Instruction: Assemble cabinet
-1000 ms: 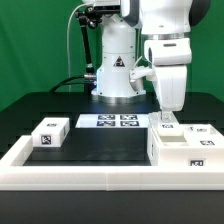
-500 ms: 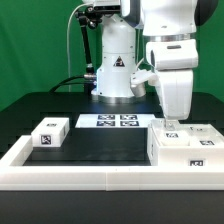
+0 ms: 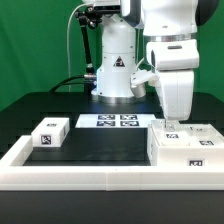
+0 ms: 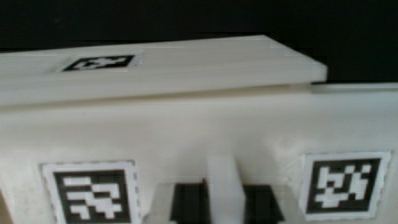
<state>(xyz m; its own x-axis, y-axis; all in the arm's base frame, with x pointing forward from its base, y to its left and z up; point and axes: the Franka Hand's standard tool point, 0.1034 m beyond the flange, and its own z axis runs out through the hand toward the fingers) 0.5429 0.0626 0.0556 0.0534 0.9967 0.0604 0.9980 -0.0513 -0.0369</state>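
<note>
The cabinet [image 3: 180,150] is the large white tagged box at the exterior view's right, against the front rim. My gripper [image 3: 170,123] is down on its top. In the wrist view the cabinet [image 4: 196,130] fills the frame, with a marker tag on each side of my gripper [image 4: 228,200]. The two dark fingers [image 4: 183,200] stand close together on either side of a thin upright white piece at the cabinet and appear closed on it. A small flat white tagged block [image 4: 160,62] lies just beyond the cabinet.
Another small white tagged block [image 3: 50,133] sits at the exterior view's left. The marker board [image 3: 108,121] lies in front of the robot base. More flat tagged blocks [image 3: 203,131] lie at the far right. A low white rim [image 3: 90,172] frames the black table.
My gripper moved across the cabinet's top between one second and half a second ago. It has stayed in place since. The blocks I am not holding have not moved.
</note>
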